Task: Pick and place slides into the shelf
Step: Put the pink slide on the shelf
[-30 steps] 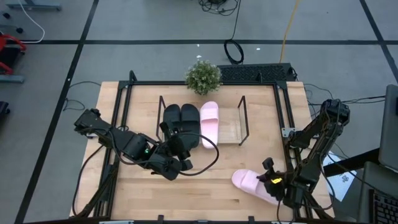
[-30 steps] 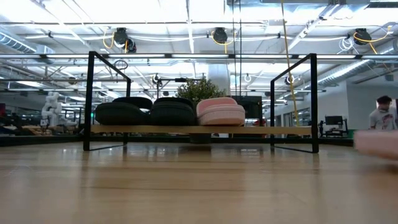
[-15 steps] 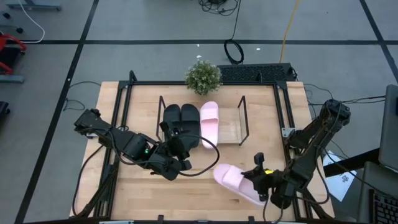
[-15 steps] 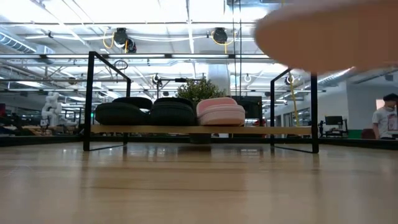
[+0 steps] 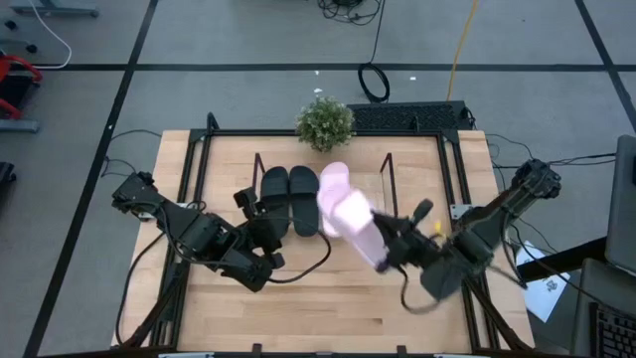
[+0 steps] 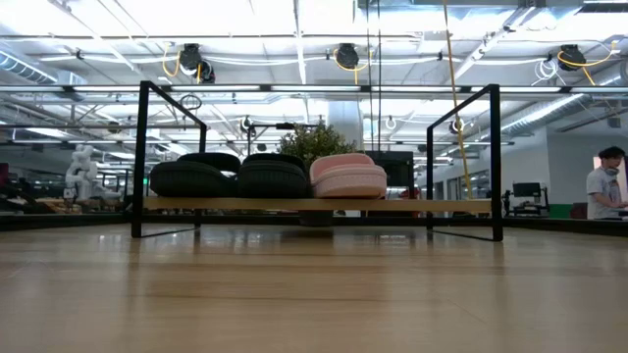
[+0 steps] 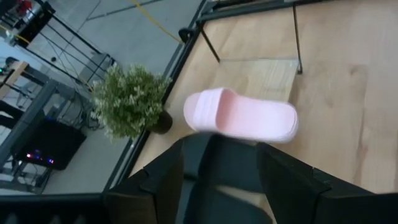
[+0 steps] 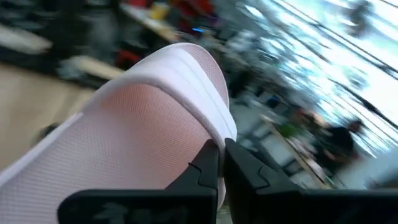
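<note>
The shelf point(image 5: 386, 189) stands at the table's far middle. On its base rest two black slides point(image 5: 288, 187) and one pink slide point(image 7: 242, 115), side by side, also in the low view point(image 6: 348, 176). A second pink slide point(image 5: 350, 221) hangs in the air just in front of the shelf's open right part, with my right gripper point(image 5: 378, 251) shut on it. My left gripper point(image 5: 256, 207) stands open at the shelf's near left corner, by the black slides point(image 7: 217, 165), holding nothing. My right gripper pinches the ribbed rim of the pink slide's wide strap point(image 8: 214, 134) between its two fingers point(image 8: 205, 163). It comes nearly level from the table's near right. The slide is lifted clear of the table and stretches away from the fingers toward the shelf.
A small potted plant point(image 5: 325, 122) stands behind the shelf at the table's far edge. A black frame point(image 5: 445, 179) edges the table. Bare wood lies in front of the shelf point(image 5: 328, 308). A person point(image 6: 601, 191) shows far off in the room.
My right gripper has risen from the table's near right corner and swung toward the shelf, tipping to level. The pink slide has gone from lying on the table to lifted clear in front of the shelf. My left gripper has drawn back a little toward the table's left.
</note>
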Available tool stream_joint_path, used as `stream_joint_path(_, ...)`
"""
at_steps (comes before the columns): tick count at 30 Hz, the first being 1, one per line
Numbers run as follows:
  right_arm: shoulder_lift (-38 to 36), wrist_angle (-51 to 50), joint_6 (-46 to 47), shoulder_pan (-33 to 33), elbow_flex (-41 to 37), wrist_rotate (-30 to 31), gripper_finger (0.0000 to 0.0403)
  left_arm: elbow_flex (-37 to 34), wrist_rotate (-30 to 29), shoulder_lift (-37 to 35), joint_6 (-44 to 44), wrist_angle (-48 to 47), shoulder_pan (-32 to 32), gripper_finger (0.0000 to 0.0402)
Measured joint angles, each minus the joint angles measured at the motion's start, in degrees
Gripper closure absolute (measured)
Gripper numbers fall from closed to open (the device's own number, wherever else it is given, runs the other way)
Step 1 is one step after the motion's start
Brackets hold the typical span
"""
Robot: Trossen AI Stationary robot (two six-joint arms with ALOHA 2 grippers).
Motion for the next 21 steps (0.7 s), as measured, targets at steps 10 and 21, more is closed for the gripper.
stream_joint_path(10, 0.4, 12.8, -4.0, -14.7, 0.0, 9.7, 0.0402, 0.0, -0.1, -1.4, -2.9, -4.3, -3.5, 0.0199)
stream_joint_path(21, 9.5, 13.0, -6.9, -19.5, 0.0, 10.0, 0.0403, 0.0, -0.7, -1.3, -2.7, -6.3, -3.3, 0.0199)
